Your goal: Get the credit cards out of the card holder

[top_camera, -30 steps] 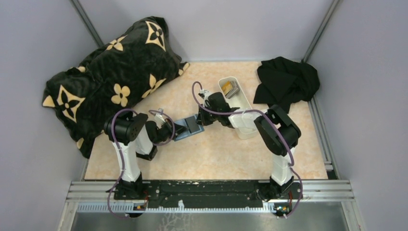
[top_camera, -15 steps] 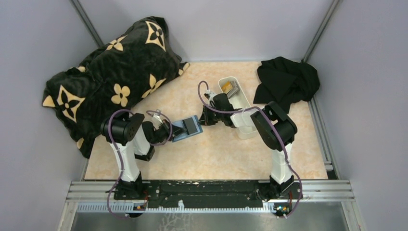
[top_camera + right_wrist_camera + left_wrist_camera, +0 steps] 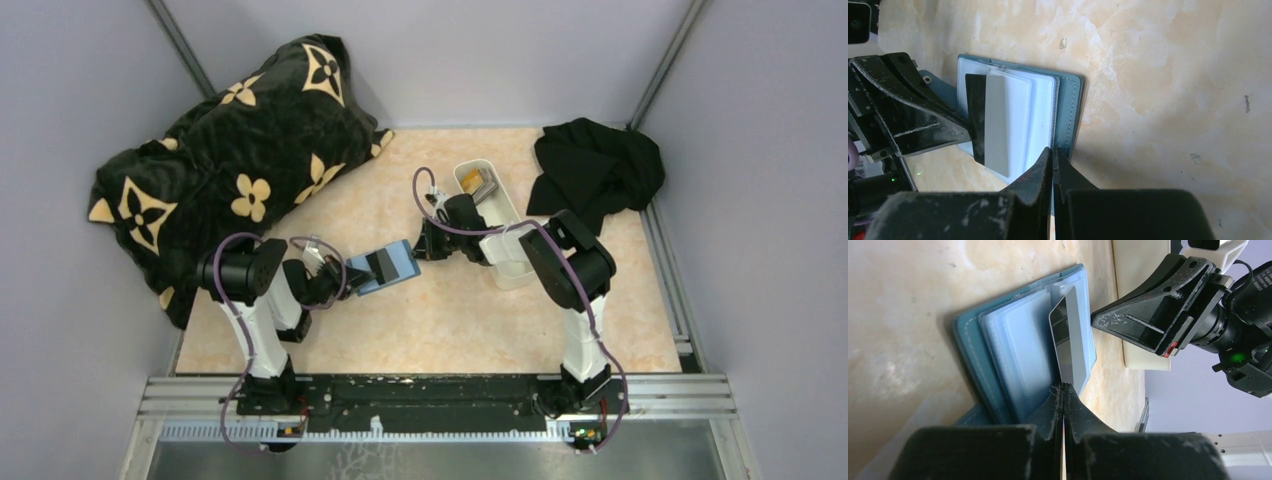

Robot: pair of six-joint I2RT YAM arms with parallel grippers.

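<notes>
The teal-blue card holder (image 3: 402, 265) lies open on the table between the arms, its pale inside (image 3: 1020, 352) facing up. My left gripper (image 3: 362, 271) is shut on the near end of a dark grey card (image 3: 1068, 347), which sticks partly out of the holder's pocket. The card also shows in the right wrist view (image 3: 990, 120). My right gripper (image 3: 421, 250) is shut on the holder's far teal edge (image 3: 1070, 115). Other cards (image 3: 480, 184), one of them tan-gold, lie in the far end of the white tray (image 3: 510, 262).
A black pillow with gold flowers (image 3: 230, 160) fills the back left. A black cloth (image 3: 595, 170) lies at the back right. The white tray runs diagonally right of the holder, beside the right arm. Grey walls close in on three sides.
My left arm has drawn back to the left with the card, which has slid farther out of the holder. My right gripper has stayed on the holder's far edge.
</notes>
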